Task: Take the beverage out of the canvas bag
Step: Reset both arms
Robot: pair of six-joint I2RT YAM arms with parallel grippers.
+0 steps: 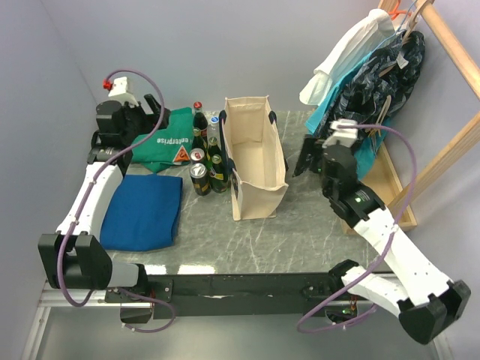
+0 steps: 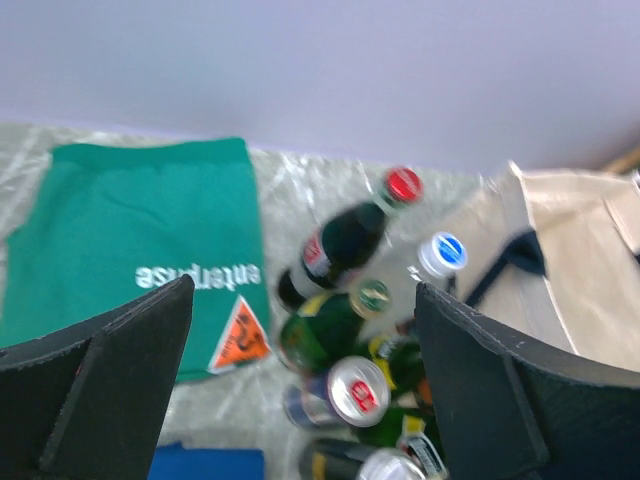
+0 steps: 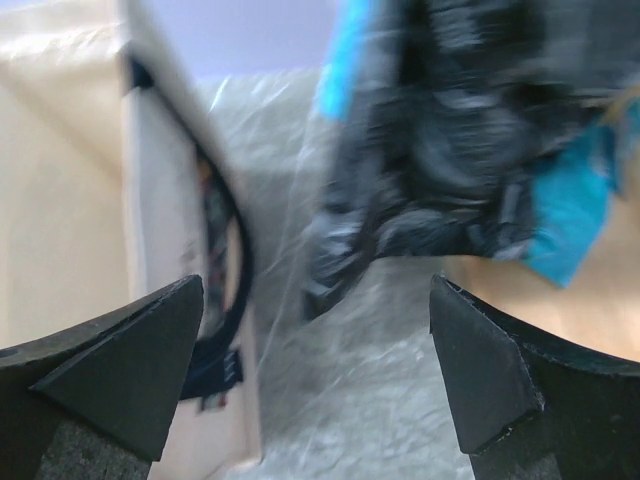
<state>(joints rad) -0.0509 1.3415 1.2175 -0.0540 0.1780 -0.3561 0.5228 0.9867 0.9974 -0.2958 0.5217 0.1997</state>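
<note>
The bag (image 1: 259, 161) stands in the middle of the table (image 1: 300, 232). The bottles (image 1: 201, 135) and cans (image 1: 199, 176) stand right beside it, on its left. Further left lies the far cloth (image 1: 161, 139), with the near cloth (image 1: 142, 210) in front of it. The clothes (image 1: 375, 67) hang at the back right.

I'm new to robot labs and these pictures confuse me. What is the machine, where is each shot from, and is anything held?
Two robot arms are bolted to a table, each ending in a two-finger gripper. The wide picture looks down from above; the other two come from wrist cameras, so the black wedges are fingers. On the table: a canvas bag, bottles and cans beside it, a green cloth, a blue cloth. The left gripper and right gripper are open, holding nothing.
</note>
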